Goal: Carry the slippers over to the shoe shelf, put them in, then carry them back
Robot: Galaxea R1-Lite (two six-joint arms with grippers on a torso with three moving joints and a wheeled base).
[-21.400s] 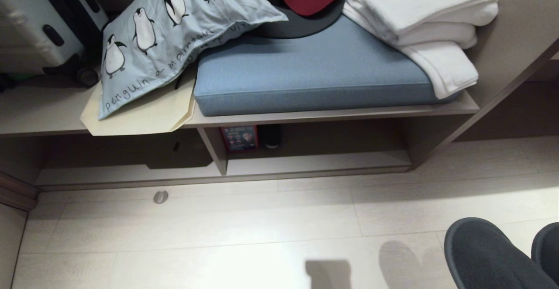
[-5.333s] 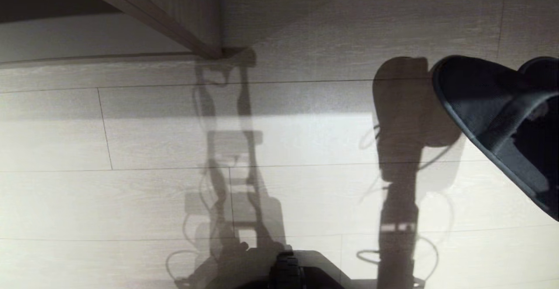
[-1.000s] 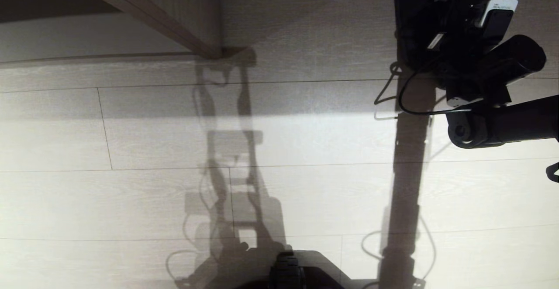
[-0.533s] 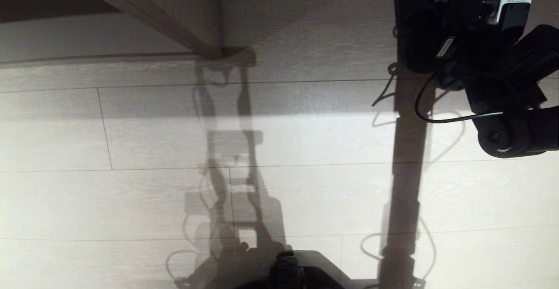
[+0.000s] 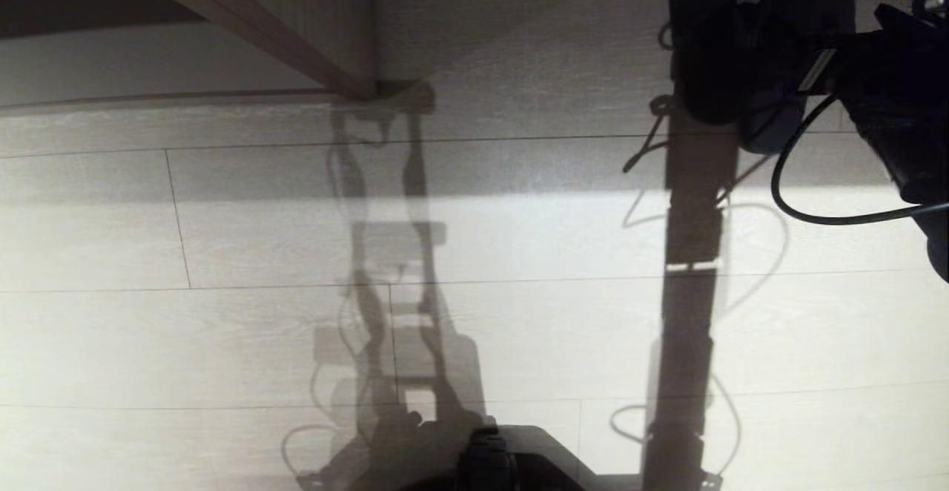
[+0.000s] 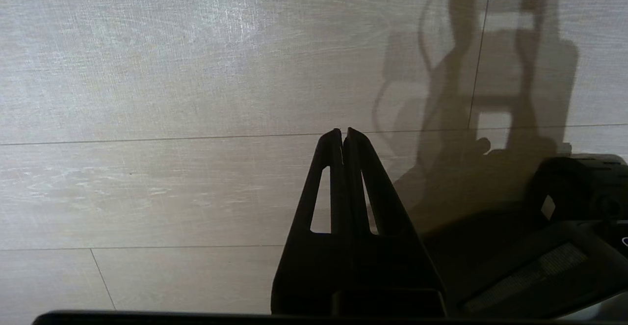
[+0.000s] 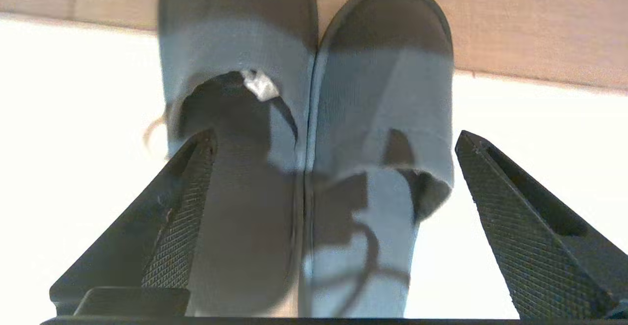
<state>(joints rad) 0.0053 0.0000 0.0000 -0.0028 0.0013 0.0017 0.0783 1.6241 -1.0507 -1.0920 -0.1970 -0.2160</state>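
Right gripper [image 7: 333, 143] stands wide open above two slippers [image 7: 314, 133] lying side by side, probably on the floor [image 5: 222, 239]; left gripper [image 6: 342, 136] is closed, empty.

You see the slippers [image 7: 304, 133] in soft, matt plain cloth with a smooth bound edge. The right hand [image 7: 333, 138] has matt black plastic fingers [image 7: 179, 231] whose inner faces carry a rough cross-hatched grip. The floor [image 5: 296, 239] shows pale wood-grain planks with a faint sheen. The left hand [image 6: 342, 136] looks smooth, matt black.
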